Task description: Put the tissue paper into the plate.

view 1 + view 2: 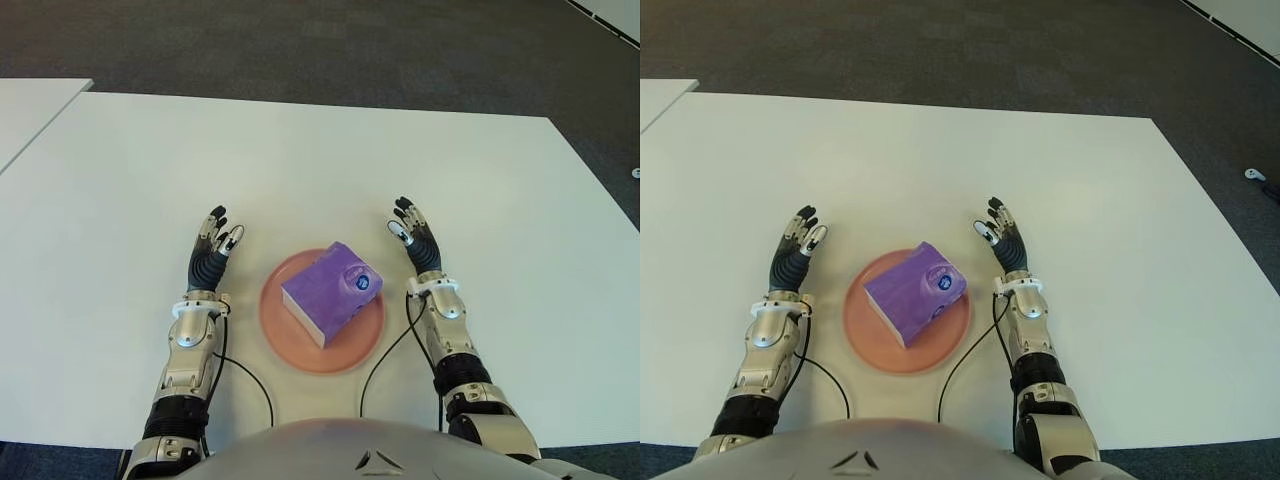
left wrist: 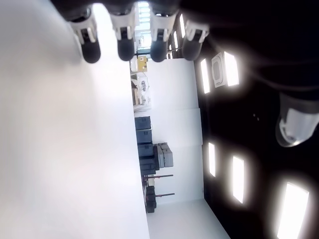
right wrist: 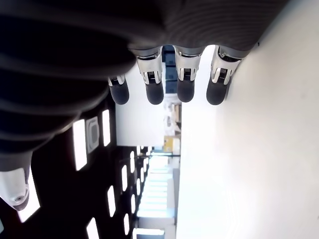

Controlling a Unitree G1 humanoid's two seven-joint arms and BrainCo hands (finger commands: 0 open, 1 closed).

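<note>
On pink plate (image 1: 300,352): purple tissue pack (image 1: 331,291), overhanging slightly. Left hand (image 1: 211,256), right hand (image 1: 416,240): fingers extended, empty, flanking plate. Risk: nudging pack off during arm movement.

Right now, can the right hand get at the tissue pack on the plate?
Probably yes: the open right hand is just beside the tissue pack on the plate, with nothing between them.

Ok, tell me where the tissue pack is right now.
The purple tissue pack lies on the pink plate at the near middle of the white table, between the open left robot hand and right robot hand.
</note>
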